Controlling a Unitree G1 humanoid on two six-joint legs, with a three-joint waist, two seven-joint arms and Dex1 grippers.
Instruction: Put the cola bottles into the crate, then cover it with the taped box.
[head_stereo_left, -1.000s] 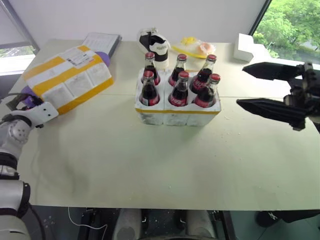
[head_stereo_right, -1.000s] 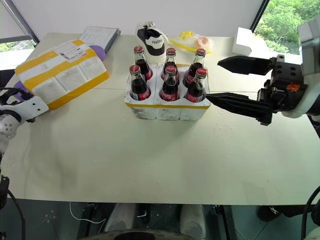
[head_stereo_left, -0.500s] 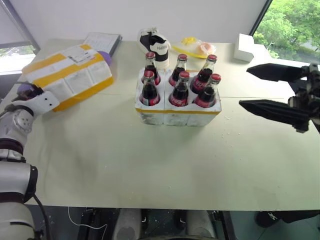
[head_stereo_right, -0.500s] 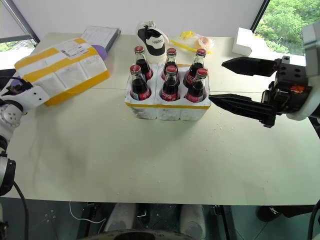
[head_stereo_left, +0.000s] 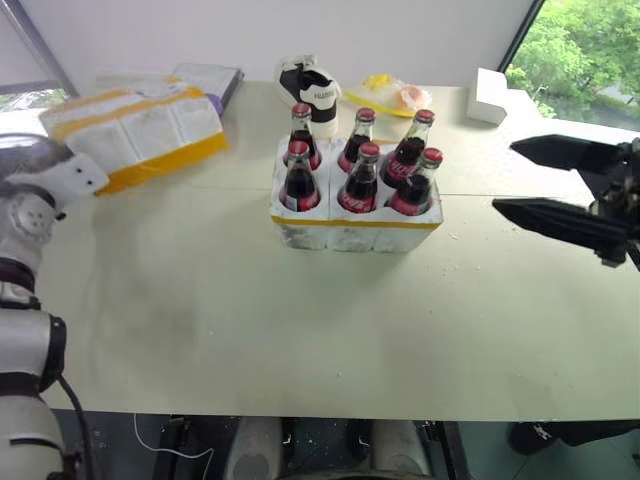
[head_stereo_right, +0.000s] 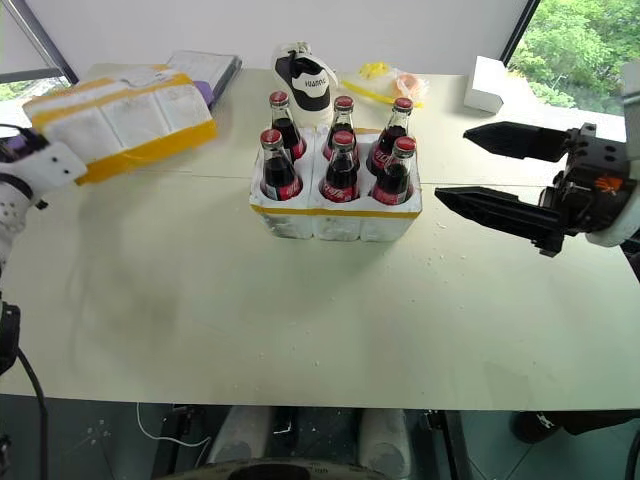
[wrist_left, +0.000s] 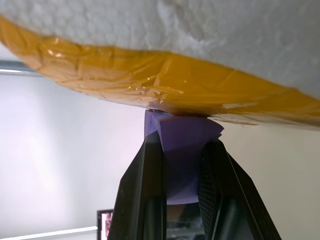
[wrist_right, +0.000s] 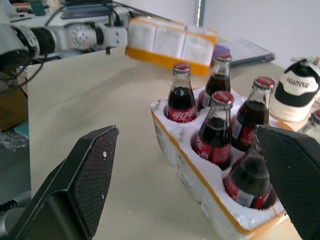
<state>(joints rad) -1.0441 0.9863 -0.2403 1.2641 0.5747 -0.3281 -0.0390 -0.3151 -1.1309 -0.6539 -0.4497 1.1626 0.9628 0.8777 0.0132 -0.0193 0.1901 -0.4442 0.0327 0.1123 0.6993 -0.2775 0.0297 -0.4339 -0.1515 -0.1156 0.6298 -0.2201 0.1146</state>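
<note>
Several cola bottles (head_stereo_left: 360, 178) with red caps stand in the wells of the white crate (head_stereo_left: 355, 230) at the table's middle. The taped box (head_stereo_left: 140, 133), white with yellow stripes, hangs tilted above the table's far left corner. My left gripper (wrist_left: 181, 150) is shut on a purple tab (wrist_left: 182, 132) at the box's underside, beneath its yellow tape. To the right of the crate, apart from it, my right gripper (head_stereo_left: 506, 176) stands open at bottle height with nothing between its fingers.
Behind the crate lie a black and white pouch (head_stereo_left: 312, 92) and a yellow and orange packet (head_stereo_left: 392, 95). A flat grey book (head_stereo_left: 208, 78) lies at the back left, and a small plain white box (head_stereo_left: 490, 96) at the back right.
My left gripper has shut on the purple tab and raised the taped box off the table. My right gripper has drifted slightly right, still open.
</note>
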